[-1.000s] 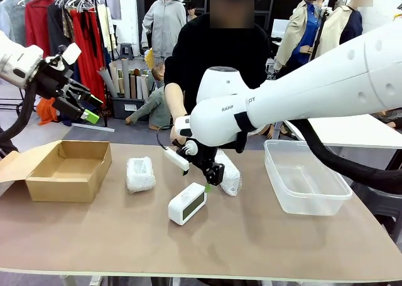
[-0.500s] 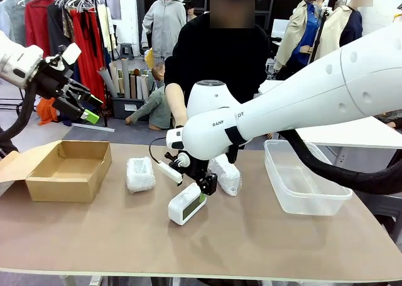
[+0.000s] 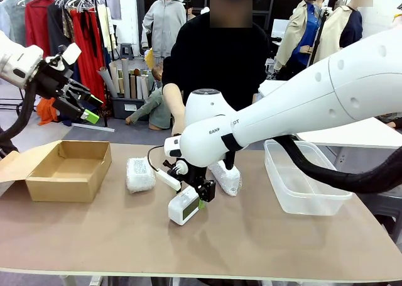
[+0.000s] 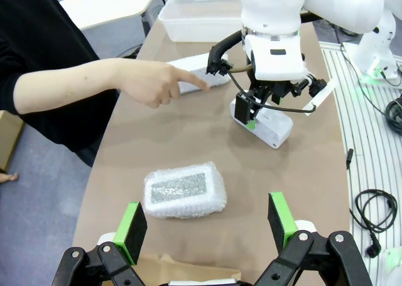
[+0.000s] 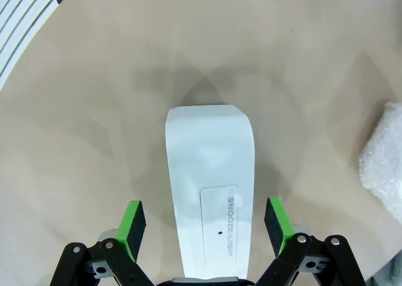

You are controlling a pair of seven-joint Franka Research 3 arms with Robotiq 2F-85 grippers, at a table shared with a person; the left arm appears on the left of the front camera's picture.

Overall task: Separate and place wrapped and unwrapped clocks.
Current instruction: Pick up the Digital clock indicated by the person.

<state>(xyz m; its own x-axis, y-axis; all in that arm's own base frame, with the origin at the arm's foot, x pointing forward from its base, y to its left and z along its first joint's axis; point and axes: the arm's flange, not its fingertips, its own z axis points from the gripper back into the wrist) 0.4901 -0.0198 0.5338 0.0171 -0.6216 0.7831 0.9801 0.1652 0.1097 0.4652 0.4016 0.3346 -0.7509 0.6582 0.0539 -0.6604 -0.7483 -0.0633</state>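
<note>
Standing mid-bench, the bare white clock [image 3: 184, 205] sits under the right gripper [image 3: 200, 197], whose fingers are spread wide astride its narrow width, grasping nothing. I'd sink them lower, keep centred, then squeeze. Its snooze bar faces up; its long axis runs diagonally, near-left to far-right. The left gripper [image 3: 90, 110] hangs released, empty, near the cardboard box [image 3: 66, 170].

Clothes rack [image 3: 88, 34] — grey floor [image 3: 135, 134]
</note>
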